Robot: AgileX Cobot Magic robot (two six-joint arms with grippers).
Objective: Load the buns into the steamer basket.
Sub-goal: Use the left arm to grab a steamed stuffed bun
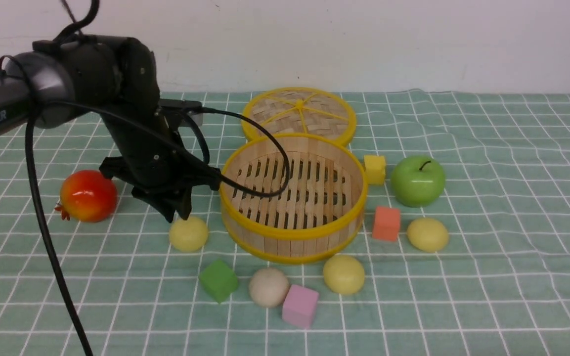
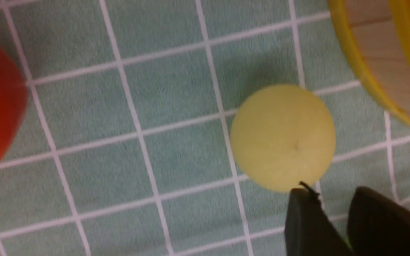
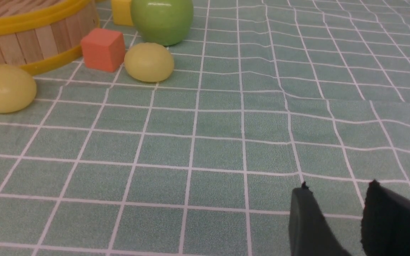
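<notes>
The steamer basket [image 1: 294, 243] stands mid-table with nothing in it. Around it on the cloth lie three pale yellow buns, one to its left [image 1: 188, 233], one in front [image 1: 343, 274], one to its right [image 1: 427, 234], plus a beige bun [image 1: 269, 287]. My left gripper [image 1: 177, 216] hangs just above and behind the left bun [image 2: 283, 137]. In the left wrist view that gripper [image 2: 333, 193] is open, with the bun beyond its tips and not between them. My right gripper [image 3: 338, 188] is open over bare cloth, out of the front view.
The woven lid [image 1: 298, 114] lies behind the basket. A red pomegranate [image 1: 88, 196] sits left of my left arm. A green apple [image 1: 417, 180], yellow cube [image 1: 374, 169] and orange cube [image 1: 386, 223] are on the right. Green cube [image 1: 218, 280] and pink cube [image 1: 299, 305] lie in front.
</notes>
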